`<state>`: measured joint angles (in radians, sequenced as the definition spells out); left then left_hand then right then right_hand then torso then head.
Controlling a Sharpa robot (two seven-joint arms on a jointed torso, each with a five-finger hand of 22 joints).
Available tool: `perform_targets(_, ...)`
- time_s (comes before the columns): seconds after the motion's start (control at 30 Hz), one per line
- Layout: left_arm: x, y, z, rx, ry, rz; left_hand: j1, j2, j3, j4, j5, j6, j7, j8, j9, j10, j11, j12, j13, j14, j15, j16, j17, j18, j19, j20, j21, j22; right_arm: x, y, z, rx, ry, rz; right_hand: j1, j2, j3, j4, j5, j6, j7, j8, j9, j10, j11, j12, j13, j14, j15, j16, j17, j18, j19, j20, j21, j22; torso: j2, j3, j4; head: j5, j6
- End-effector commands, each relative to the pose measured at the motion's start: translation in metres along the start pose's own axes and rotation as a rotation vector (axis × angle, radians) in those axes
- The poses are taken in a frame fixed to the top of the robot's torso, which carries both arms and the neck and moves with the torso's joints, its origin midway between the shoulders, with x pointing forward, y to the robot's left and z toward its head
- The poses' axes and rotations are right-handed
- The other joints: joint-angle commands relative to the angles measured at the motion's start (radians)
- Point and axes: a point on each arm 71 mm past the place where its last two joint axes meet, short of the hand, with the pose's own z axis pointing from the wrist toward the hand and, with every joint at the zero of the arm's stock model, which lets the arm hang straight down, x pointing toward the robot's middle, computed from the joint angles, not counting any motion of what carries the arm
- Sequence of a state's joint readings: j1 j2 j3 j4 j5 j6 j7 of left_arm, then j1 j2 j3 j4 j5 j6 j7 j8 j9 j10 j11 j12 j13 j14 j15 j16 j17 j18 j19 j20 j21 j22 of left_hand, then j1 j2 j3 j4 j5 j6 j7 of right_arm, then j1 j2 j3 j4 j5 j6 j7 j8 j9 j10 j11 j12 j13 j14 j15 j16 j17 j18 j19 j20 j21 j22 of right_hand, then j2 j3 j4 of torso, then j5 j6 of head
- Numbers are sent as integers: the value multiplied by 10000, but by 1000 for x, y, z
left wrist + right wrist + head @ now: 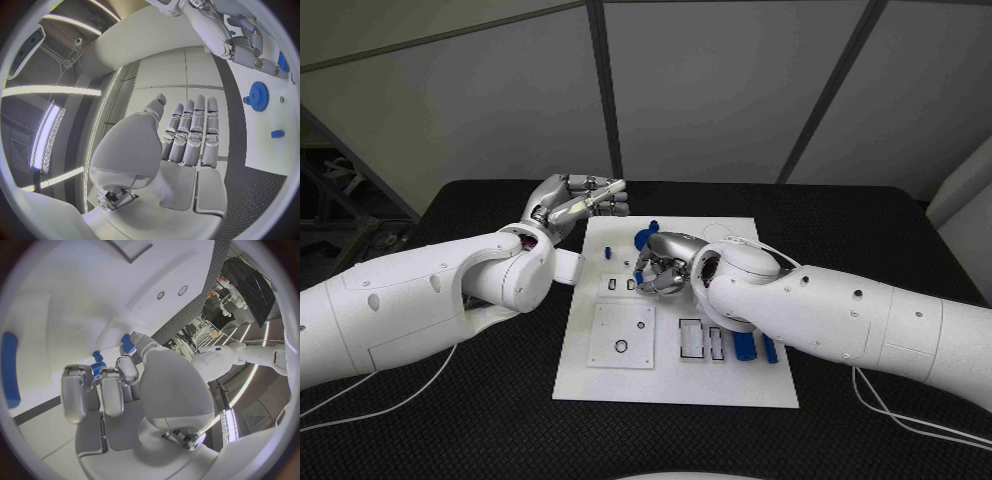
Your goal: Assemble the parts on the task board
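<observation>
from above we see the right hand [664,268] curled low over the middle of the task board [678,378], its fingers bent down around a small blue part [640,268]. the right wrist view adds what the head view hides: the fingers [103,390] close together over a blue peg-like piece [98,365] at their tips, though we cannot tell whether they truly grip it. a longer blue bar [9,367] lies apart from that hand on the white plate; from above, two blue bars [756,346] rest beside the right forearm, next to empty slots. just past the right hand stands a blue gear [648,237]. the left wrist view shows that gear [257,95] clearly toothed, with a small blue block [277,133] near it on the board. beyond, off the board's far corner, the left hand [571,204] is raised, fingers [190,131] straight, side by side and holding nothing.
</observation>
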<state>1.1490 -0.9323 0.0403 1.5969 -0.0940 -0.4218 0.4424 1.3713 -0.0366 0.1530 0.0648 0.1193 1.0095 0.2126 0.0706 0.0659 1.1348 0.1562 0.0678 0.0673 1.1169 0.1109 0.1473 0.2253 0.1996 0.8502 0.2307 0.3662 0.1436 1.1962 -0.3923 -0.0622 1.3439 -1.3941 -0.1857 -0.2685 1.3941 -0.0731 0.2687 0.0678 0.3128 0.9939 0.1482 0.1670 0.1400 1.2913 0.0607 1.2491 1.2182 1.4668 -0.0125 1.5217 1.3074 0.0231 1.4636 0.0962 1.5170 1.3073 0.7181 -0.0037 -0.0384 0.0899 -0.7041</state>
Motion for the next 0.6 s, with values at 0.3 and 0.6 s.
perform_targets(0.3, 1, -2, 0, 96, 68, 38, -74, 15, 68, -24, -54, -86, 7, -44, -10, -72, -5, -43, -13, -37, 30, -72, 16, -173, -51, 6, -16, -16, 6, -2, 0, 91, 492, -285, -159, -158, 63, 6, -24, -262, 80, -114, -46, -174, 84, -102, -75, 811, 95, 10, 1659, 37, 188, 106, -48, 1595, 0, -1, 0, -14, -23)
perform_targets(0.6, 1, -1, 1, 91, 62, 40, -74, 15, 68, -24, -54, -86, 7, -44, -10, -72, -5, -43, -13, -37, 30, -72, 16, -173, -51, 6, -16, -16, 6, -1, 0, 85, 504, -320, -238, -304, 94, 7, -93, -649, 210, -347, -147, -301, 200, -180, -160, 821, 194, 31, 1706, 47, 155, 195, -73, 1562, 1, 4, -1, -21, -38)
